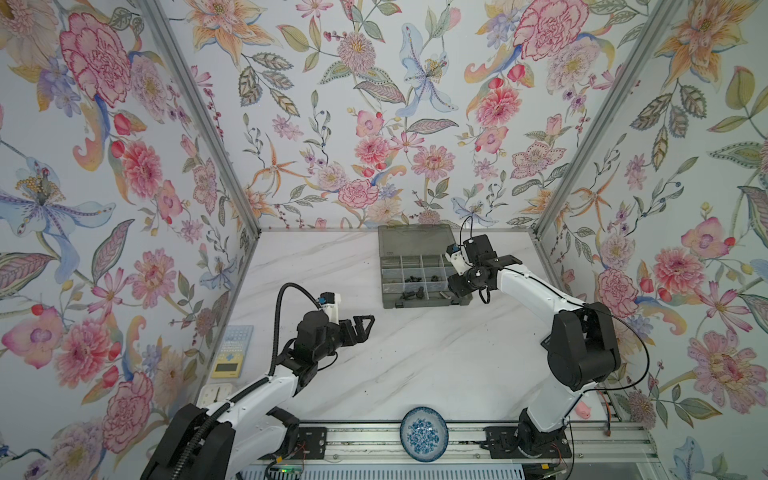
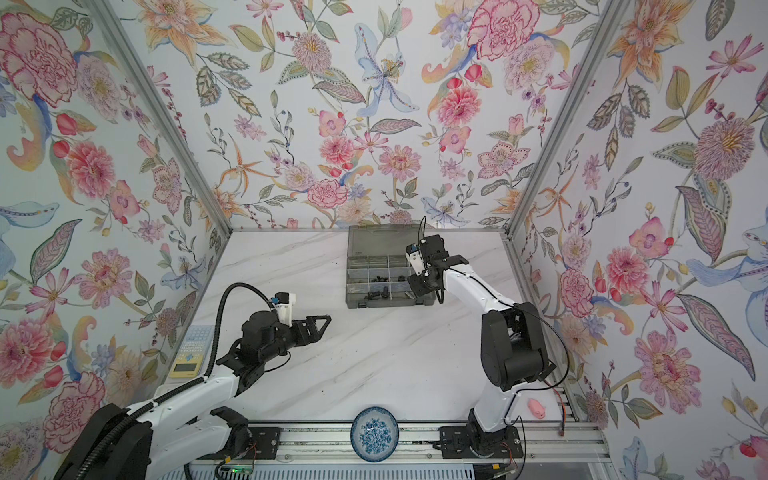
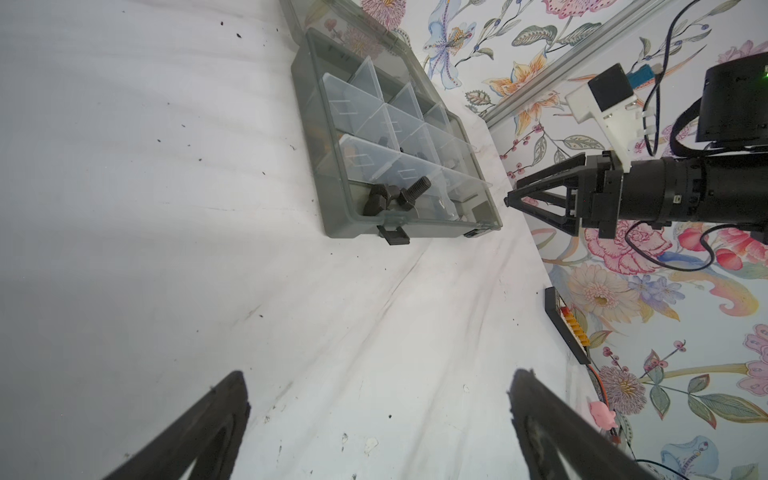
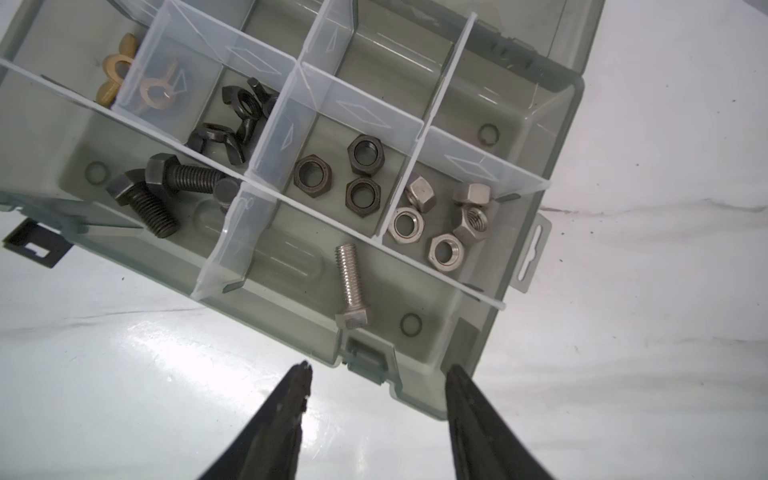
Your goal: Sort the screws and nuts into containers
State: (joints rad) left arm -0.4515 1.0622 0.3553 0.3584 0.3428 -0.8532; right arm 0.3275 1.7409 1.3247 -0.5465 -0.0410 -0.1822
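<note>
As silver screw [image 4: 351, 286] lies, head faces latch [image 4: 365, 358].

Screws [image 4: 352, 282], nuts [image 4: 444, 250] inside organiser compartments [image 4: 272, 137]

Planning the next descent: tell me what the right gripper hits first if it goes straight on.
The right gripper would probably land on the front wall of the box by its latch, or just past it on the silver screw; depth is unclear.
</note>
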